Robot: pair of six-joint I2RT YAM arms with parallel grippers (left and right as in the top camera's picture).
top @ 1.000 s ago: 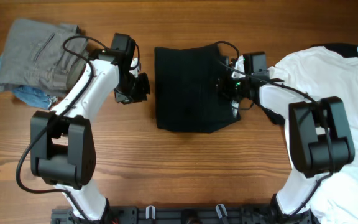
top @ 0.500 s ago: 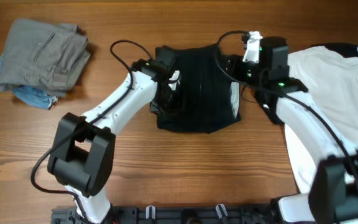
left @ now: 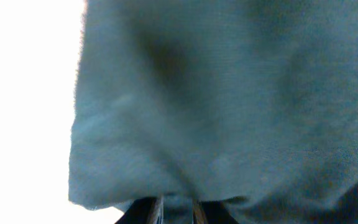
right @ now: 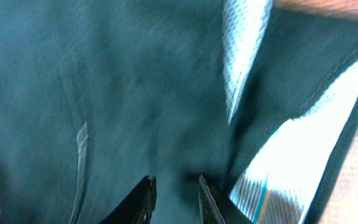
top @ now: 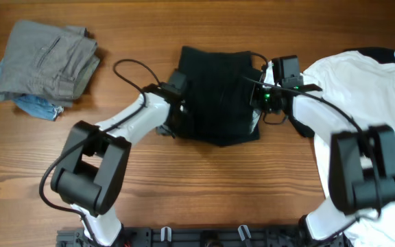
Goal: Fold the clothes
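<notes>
The black shorts [top: 218, 96] lie folded at the table's middle. My left gripper [top: 178, 110] is at their left edge. In the left wrist view the dark fabric [left: 229, 93] fills most of the frame, and the fingers [left: 178, 210] are closed on a bunch of it. My right gripper [top: 258, 101] is at the shorts' right edge. In the right wrist view its fingers [right: 176, 199] are nearly together with dark fabric [right: 135, 93] between them. The pale speckled lining [right: 278, 168] shows just to the right.
A large white T-shirt [top: 369, 103] is spread at the right, under the right arm. Grey folded trousers [top: 43, 58] on a blue cloth [top: 36, 104] lie at the far left. Bare wood runs along the front.
The left gripper moved from beside the shorts onto their left edge. The right arm rose, then came back down at the right edge. The shorts' left side has drawn in, so they look narrower.
</notes>
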